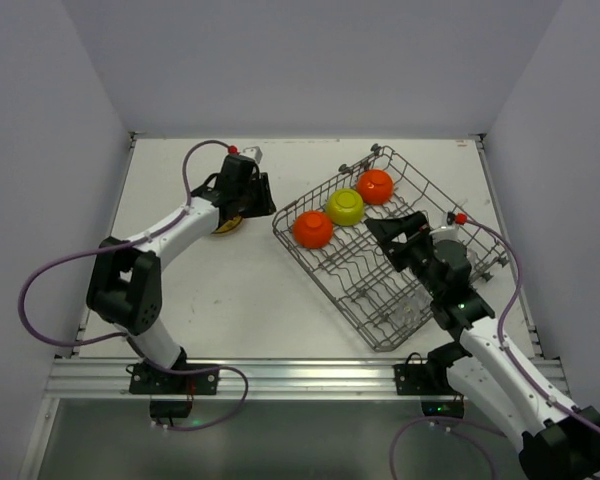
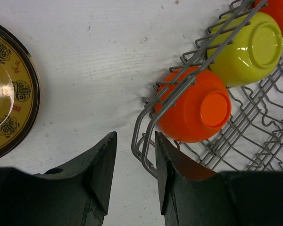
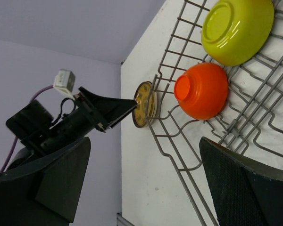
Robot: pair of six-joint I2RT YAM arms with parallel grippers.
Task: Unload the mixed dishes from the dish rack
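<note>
Left gripper (image 2: pixel 136 141): bottom of its wrist view, fingers a narrow gap apart, gripping nothing.
Right gripper (image 1: pixel 395 232): spread wide, empty, over the rack's middle.
Dish rack (image 1: pixel 375 300): right-centre of the overhead view, askew on the white table (image 1: pixel 230 300).
Bowls: near orange bowl (image 1: pixel 313 229), yellow-green bowl (image 1: pixel 345 206) and far orange bowl (image 1: pixel 375 185) in a row inside the rack's upper-left side, bases up.
Plate (image 2: pixel 9 89): flat on the table left of the rack, patterned face up.

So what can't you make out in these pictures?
- Plate: top view, mostly hidden under the left hand; left wrist view, cut off by the left edge.
- Rack middle: top view, covered by the right arm.
- Far orange bowl: left wrist view, cut by the top corner.
</note>
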